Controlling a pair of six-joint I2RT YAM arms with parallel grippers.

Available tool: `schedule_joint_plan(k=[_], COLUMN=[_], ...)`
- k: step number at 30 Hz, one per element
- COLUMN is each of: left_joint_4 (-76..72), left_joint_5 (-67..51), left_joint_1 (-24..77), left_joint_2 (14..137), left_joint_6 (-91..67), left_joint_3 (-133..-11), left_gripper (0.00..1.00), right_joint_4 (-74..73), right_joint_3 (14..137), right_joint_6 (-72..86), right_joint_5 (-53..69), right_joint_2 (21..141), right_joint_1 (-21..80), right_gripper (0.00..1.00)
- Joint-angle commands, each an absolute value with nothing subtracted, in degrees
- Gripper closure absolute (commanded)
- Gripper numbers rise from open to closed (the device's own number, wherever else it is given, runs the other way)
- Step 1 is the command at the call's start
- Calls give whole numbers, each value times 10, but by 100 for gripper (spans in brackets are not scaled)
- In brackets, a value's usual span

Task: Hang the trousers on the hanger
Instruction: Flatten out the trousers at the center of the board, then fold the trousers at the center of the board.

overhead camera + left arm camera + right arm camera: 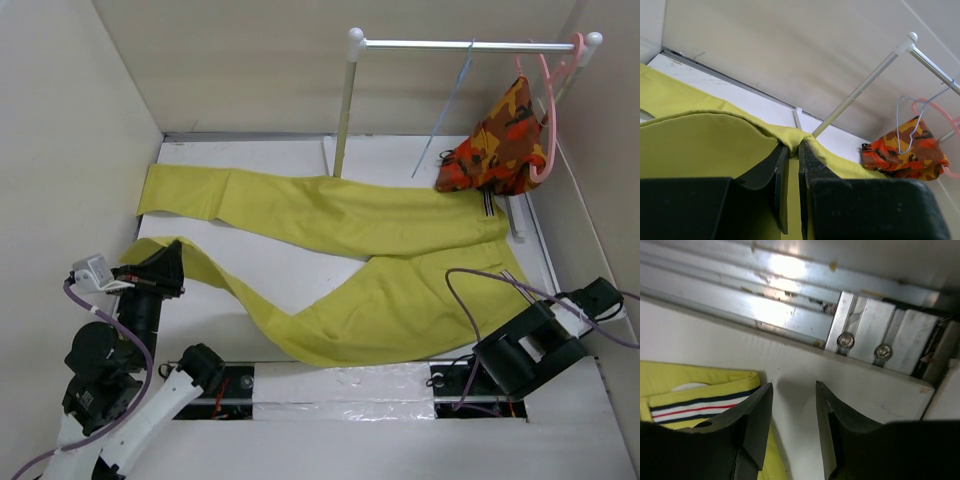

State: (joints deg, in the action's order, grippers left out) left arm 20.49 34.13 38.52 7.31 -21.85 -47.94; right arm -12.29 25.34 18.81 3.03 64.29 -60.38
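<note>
Jaws of the left end effector (790, 147) stand almost together, pinching a raised fold of the trousers (340, 215) between the tips; I read this as a closed grip on cloth. Its fingers (776, 172) are matte black, flat-faced and tapered.

The trousers are a matte mustard-yellow woven fabric, spread on the white counter (290, 280) in a wide V. One leg runs toward the far left corner. The other bends back to the left end effector at the near left. The waistband (700, 407) lies at the right side, white with dark and red stripes. Next to it is a pale oval patch (687, 386) whose print I cannot read.

The right end effector (792, 390) is partly open with a moderate gap and holds nothing; bare counter shows between the tips. One finger sits just beside the waistband edge; I cannot tell whether it touches. Beyond it runs a ribbed aluminium rail (765, 295) with two screws.

The hanger (444, 110), thin pale-blue wire, hangs from the horizontal bar of the white metal rack (460, 44) at the far right; the trousers are not on it. A pink plastic hanger (551, 125) on the same bar carries an orange-red camouflage garment (495, 140).
</note>
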Motion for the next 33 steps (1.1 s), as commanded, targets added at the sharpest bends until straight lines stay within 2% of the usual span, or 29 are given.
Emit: schedule_joint_plan(k=[1,5,14,22,25,33], left_joint_4=[168,165,163,168,171,169], left_joint_5=[329,320,309,323,330,345], left_joint_1=[378,378,366,366,366,366], left_joint_2=[67,73,71,64,60,48], left_joint_6=[-210,-210,-210,-210,-209,-207], left_joint_3=[-475,-475,-471,-475,-478,-482], left_gripper=[100,100,100,100,100,100], right_joint_4=[-98,-87,-77,-107,-92,-101], right_joint_3=[279,258,214,233,228,243], right_joint_6=[148,148,149,175,198,242], right_joint_5=[105,122,139,157,180,149], right_joint_2=[700,651,553,599,613,627], right_joint_1=[-606,-606,-612,-612,-612,-577], right_gripper=[55,51,51,55,64,63])
